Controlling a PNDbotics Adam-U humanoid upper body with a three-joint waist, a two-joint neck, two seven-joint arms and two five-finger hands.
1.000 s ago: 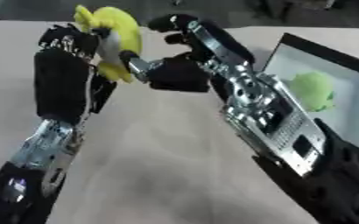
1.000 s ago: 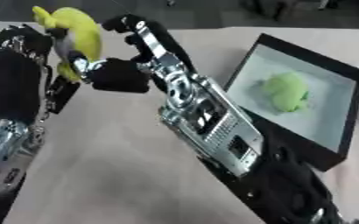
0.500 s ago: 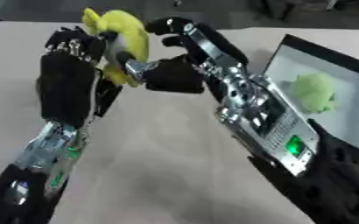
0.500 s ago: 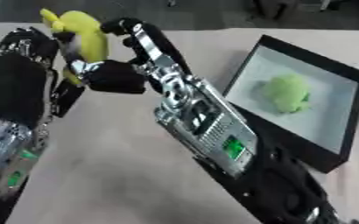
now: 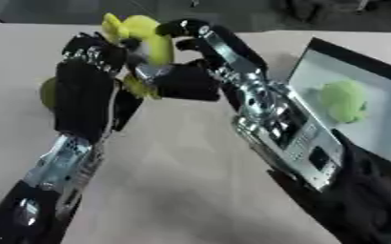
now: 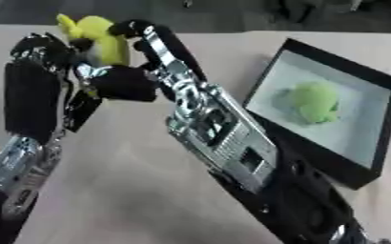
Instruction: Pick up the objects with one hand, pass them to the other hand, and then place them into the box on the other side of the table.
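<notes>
a: yellow object (image 5: 149, 40), soft-looking, is up off the table between the two hands, near the far edge.

b: who has it?

a: the left hand (image 5: 86, 86) stands upright with its back to the camera, fingers curled at the top against the object's left side. the right hand (image 5: 190, 78) reaches across from the right, fingers hooked over the object's top and thumb under it. only the left is closed on it and bears it; the right is spread open.

b: and further out?

a: to the right, past the right forearm, lies the box (image 6: 374, 90), black-rimmed with a pale floor, tilted in view. a green lumpy object (image 6: 314, 101) rests inside it, near the middle. a bit of something yellow-green (image 5: 47, 93) shows just behind the left hand, on the tan table (image 5: 174, 186).
</notes>
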